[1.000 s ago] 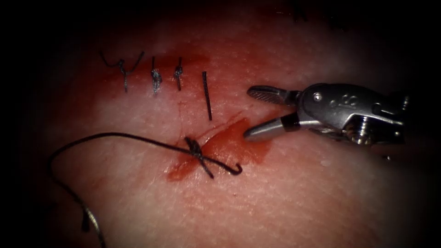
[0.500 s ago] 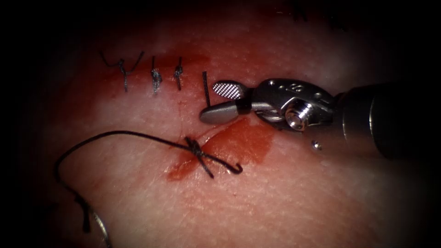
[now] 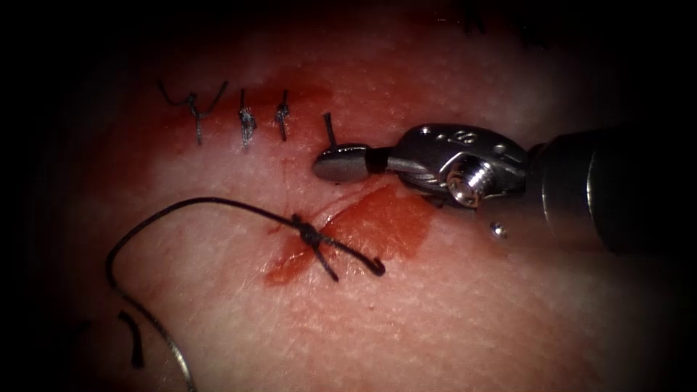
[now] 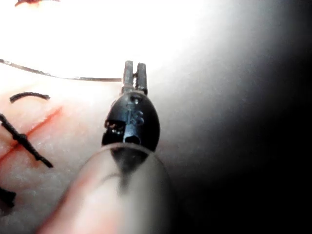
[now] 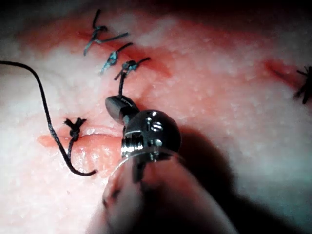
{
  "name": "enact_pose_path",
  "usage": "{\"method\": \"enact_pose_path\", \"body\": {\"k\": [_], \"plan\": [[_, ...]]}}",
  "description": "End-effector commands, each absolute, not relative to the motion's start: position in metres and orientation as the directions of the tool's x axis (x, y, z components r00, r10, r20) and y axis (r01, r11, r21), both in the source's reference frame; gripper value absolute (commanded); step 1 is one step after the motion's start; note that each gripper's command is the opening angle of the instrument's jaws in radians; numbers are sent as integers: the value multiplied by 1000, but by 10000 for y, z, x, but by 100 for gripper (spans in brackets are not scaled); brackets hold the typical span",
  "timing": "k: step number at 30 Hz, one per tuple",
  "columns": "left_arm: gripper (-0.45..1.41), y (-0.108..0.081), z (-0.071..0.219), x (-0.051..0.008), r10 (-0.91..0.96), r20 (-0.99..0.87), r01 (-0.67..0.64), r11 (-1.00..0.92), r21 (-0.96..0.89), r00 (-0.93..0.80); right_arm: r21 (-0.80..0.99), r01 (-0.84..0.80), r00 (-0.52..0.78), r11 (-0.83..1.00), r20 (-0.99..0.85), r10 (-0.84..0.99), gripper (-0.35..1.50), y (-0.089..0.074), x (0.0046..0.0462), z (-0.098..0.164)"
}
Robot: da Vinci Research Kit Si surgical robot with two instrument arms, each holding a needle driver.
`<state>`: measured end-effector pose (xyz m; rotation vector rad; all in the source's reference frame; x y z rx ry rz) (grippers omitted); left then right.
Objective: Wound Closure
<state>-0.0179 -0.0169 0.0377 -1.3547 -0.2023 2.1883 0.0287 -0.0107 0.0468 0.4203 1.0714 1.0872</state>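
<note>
Thread (image 3: 203, 202) is the thing to handle, and it lies in a long loose arc on the tissue (image 3: 472, 312). It runs from a hooked end at the edge of the red fluid (image 3: 385, 225), past a knot, out toward the lower left. There it meets what looks like the needle (image 3: 170, 348), which runs on to the left tool and is not in the tissue.

It looks thin, limp and light, probably slick where wet. It should bend wherever it is taken and needs a firm pinch well clear of the knot.

A short stitch end (image 3: 329, 125) stands up beside three tied stitches (image 3: 247, 123) along the cut (image 3: 284, 178). The right tool (image 3: 341, 161) has its jaws closed together on the base of that stitch end, low against the tissue.

A loose cut piece (image 3: 134, 341) lies near the needle.

The left tool (image 4: 135, 73) hovers over pale tissue, and a thin dark strand (image 4: 73, 77) reaches it. Whether it holds that strand I cannot tell.
</note>
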Motion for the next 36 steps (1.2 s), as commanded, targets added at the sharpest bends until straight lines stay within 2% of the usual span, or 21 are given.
{"method": "enact_pose_path", "body": {"k": [1, 13, 16, 17, 18, 20, 24, 25, 26, 27, 29, 30, 32, 36], "plan": [[-45, -178, 380, -188, 531, -778, -367, -835, -410, -337, 733, -500, 51, 462, -507, 860, -35, -103, 295, 467], [-45, -177, 378, -195, 534, -771, -337, -838, -429, -347, 717, -504, 10, 482, -553, 833, -35, -98, 290, 454], [71, -174, 376, -193, 581, -739, -352, -808, -473, -341, 710, -488, -8, 508, -586, 810, -35, -99, 289, 456], [126, -169, 372, -189, 589, -730, -385, -799, -462, -346, 703, -482, -18, 523, -605, 796, 10, -101, 287, 456], [136, -166, 370, -185, 592, -725, -408, -794, -451, -351, 701, -480, -20, 528, -611, 792, 22, -102, 286, 455], [140, -159, 364, -172, 606, -712, -435, -781, -448, -353, 700, -473, -23, 536, -618, 786, 22, -106, 280, 454], [140, -143, 353, -139, 628, -698, -481, -757, -443, -345, 610, -453, 36, 650, -717, 697, 41, -113, 267, 451], [140, -135, 349, -127, 634, -700, -504, -745, -437, -330, 556, -442, 66, 704, -763, 643, 14, -116, 262, 449], [140, -129, 347, -121, 638, -699, -516, -737, -435, -322, 511, -435, 85, 741, -796, 599, 7, -117, 260, 448], [140, -123, 345, -117, 643, -698, -527, -731, -435, -316, 465, -435, 117, 771, -820, 560, 14, -119, 258, 446], [140, -96, 346, -111, 658, -702, -567, -699, -436, -273, 424, -463, 150, 778, -828, 541, 108, -120, 252, 440], [136, -80, 351, -112, 664, -703, -604, -677, -421, -254, 399, -480, 173, 782, -830, 530, 131, -119, 249, 436], [130, -55, 366, -116, 679, -687, -662, -642, -386, -258, 373, -486, 218, 790, -824, 523, 135, -120, 242, 432], [121, -19, 404, -118, 680, -678, -663, -648, -375, -281, 354, -511, 254, 783, -809, 531, 143, -117, 221, 421]]}}
